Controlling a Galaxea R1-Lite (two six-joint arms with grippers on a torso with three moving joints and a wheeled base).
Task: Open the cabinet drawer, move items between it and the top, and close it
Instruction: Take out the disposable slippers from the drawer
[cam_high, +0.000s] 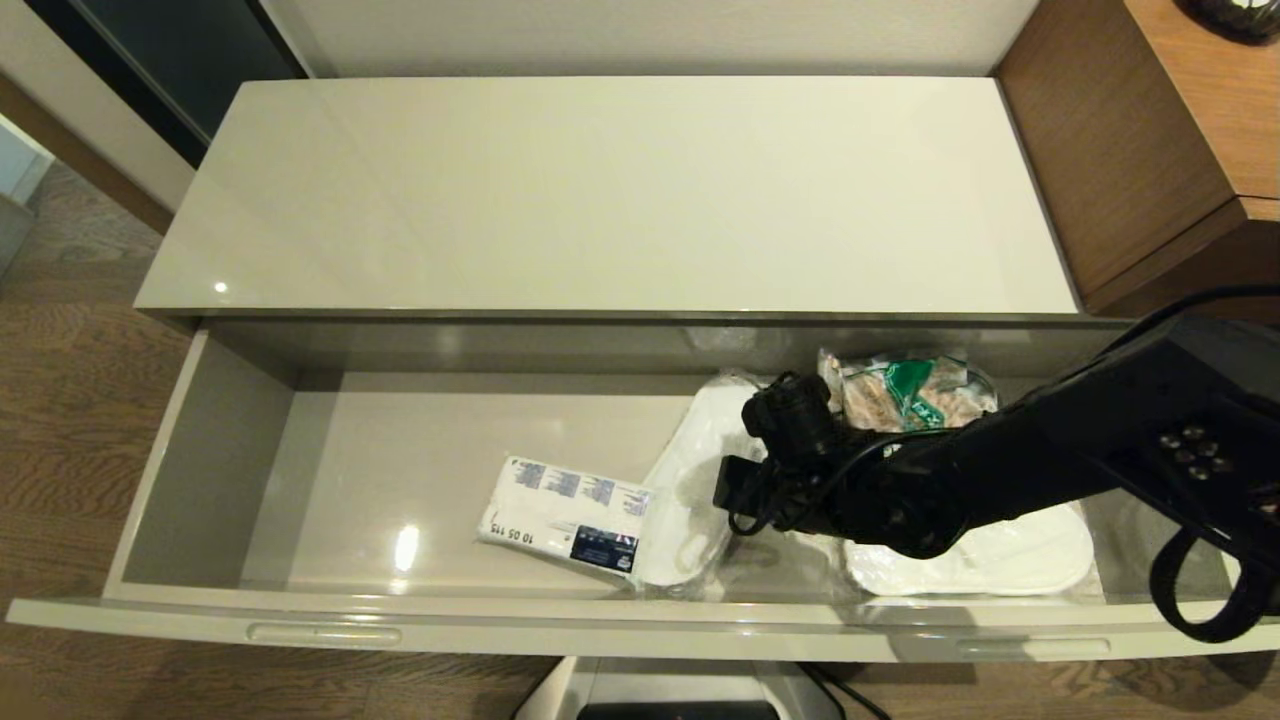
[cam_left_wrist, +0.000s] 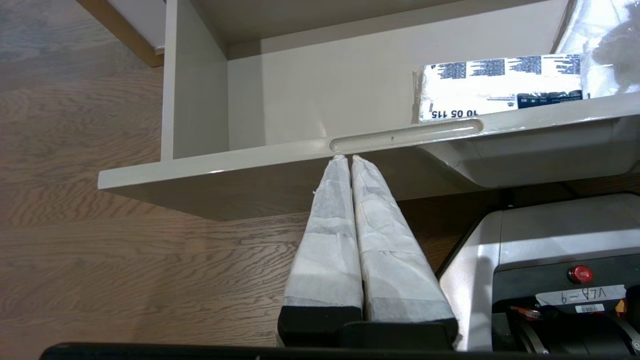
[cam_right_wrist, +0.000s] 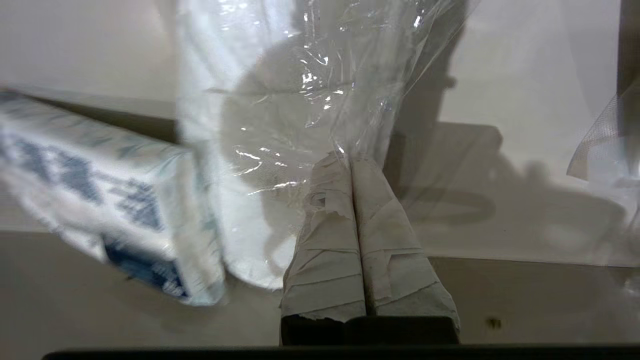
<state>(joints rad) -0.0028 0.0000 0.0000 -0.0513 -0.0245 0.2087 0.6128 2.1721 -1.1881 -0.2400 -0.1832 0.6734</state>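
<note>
Cabinet drawer (cam_high: 200, 470) pulled open, right gripper (cam_right_wrist: 351, 161) clamped apparently on slipper wrap (cam_right_wrist: 350, 90), tissue packet (cam_high: 565, 515) beside, left gripper (cam_left_wrist: 348, 160) closed empty below the drawer front.

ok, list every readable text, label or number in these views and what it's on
"10 05 115": on the tissue packet in the cabinet drawer; upside down in the left wrist view.
"VLA-9", upside down, reading uncertain: white sticker on the robot base, near the red button.
Blue print blocks and dark label on the packet: too small to read.
Green-printed bag at the drawer's back: blurred, unreadable.
Nothing legible in the right wrist view.
</note>
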